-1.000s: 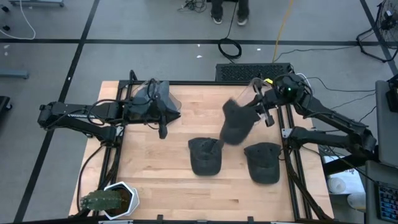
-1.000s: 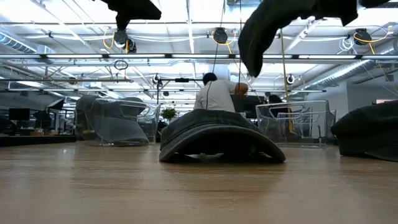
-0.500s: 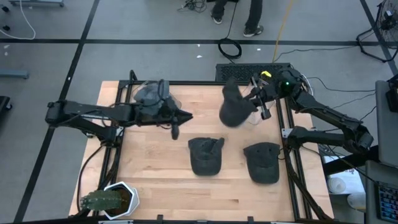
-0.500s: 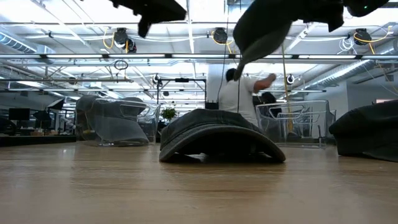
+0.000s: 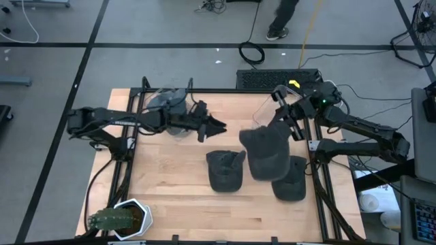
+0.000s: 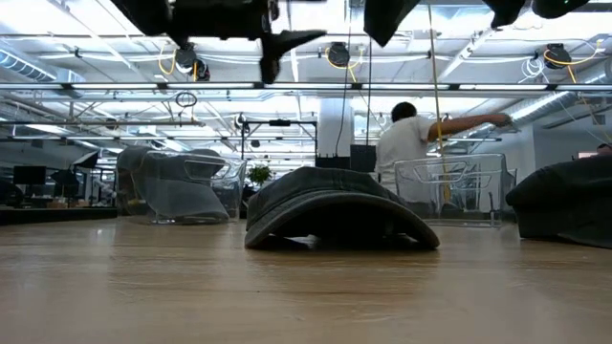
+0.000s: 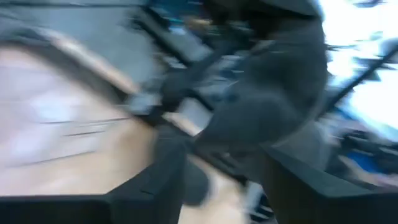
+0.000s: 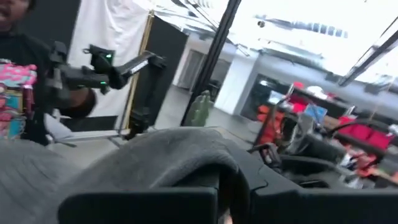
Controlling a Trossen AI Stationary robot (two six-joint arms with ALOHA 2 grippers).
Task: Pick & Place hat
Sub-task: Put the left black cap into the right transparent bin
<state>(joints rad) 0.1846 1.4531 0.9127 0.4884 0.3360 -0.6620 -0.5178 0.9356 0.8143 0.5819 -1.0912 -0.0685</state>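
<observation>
A butcher-block table (image 5: 177,170) stands on a grey workshop floor, with a person (image 6: 411,139) reaching sideways in the room beyond it. Your right gripper (image 5: 289,121) hangs over the table's 2 o'clock quarter, clamped tight on one edge of a dark hat (image 5: 264,153). That pinch at the rim is why the cloth sags free below it, draping toward table centre and partly covering a second hat (image 5: 289,182) that lies at 4 o'clock. A third hat (image 5: 225,170) rests flat near the middle, its dome filling the low view. From the gripper, the carried hat trails toward 7 o'clock, touching the fingers only at its upper edge and clear of the wood.

Your left gripper (image 5: 212,125) reaches in from 9 o'clock, fingers parted with nothing between them, nose aimed at the hanging hat and near it but not touching. Judging by that line, it looks set to take or steady the cloth. Behind the left arm at 11 o'clock stands a clear bin (image 5: 167,103) with grey fabric inside, a likely drop point. A potted cactus (image 5: 116,220) stands at 7 o'clock.
</observation>
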